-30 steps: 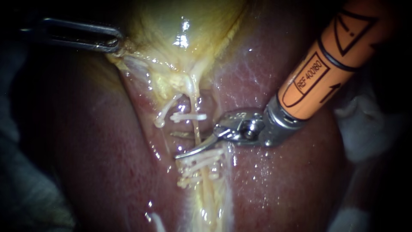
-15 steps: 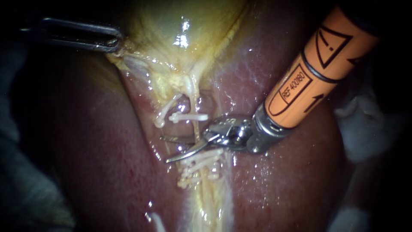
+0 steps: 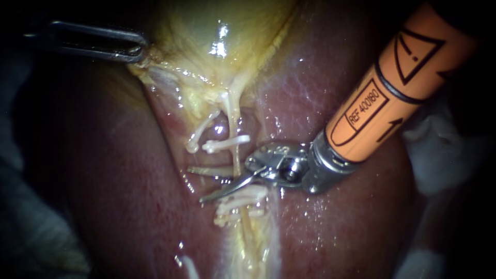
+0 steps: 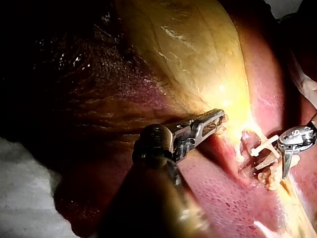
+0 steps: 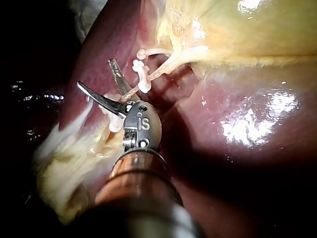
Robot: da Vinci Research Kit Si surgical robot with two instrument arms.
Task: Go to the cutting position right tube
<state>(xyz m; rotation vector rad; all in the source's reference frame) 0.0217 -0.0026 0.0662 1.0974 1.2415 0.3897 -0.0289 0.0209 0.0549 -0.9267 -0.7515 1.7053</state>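
Observation:
My right instrument [image 3: 195,184], on an orange shaft, ends in two thin blades that stand open. The pale right tube [image 3: 235,155] runs between them, close to their hinge. The blades cross it below a white clip [image 3: 225,143] and above several white clips [image 3: 242,198]. In the right wrist view the open blades [image 5: 95,72] reach past the clipped tube [image 5: 148,78]. A shorter left tube [image 3: 199,135] ends in a clipped stub. My left instrument [image 3: 135,50] is at the upper left, jaws shut on the edge of the yellow gallbladder [image 3: 217,31]; in the left wrist view its jaws [image 4: 214,120] hold that edge.
Dark red liver [image 3: 119,170] lies on both sides of the groove that holds the tubes. White gauze [image 3: 439,150] sits at the right behind the orange shaft. Another white clip [image 3: 188,266] lies low on the liver, left of the groove.
My right instrument has slid left, so its open blades now reach further across the right tube, which sits deeper between them. The left instrument has not moved.

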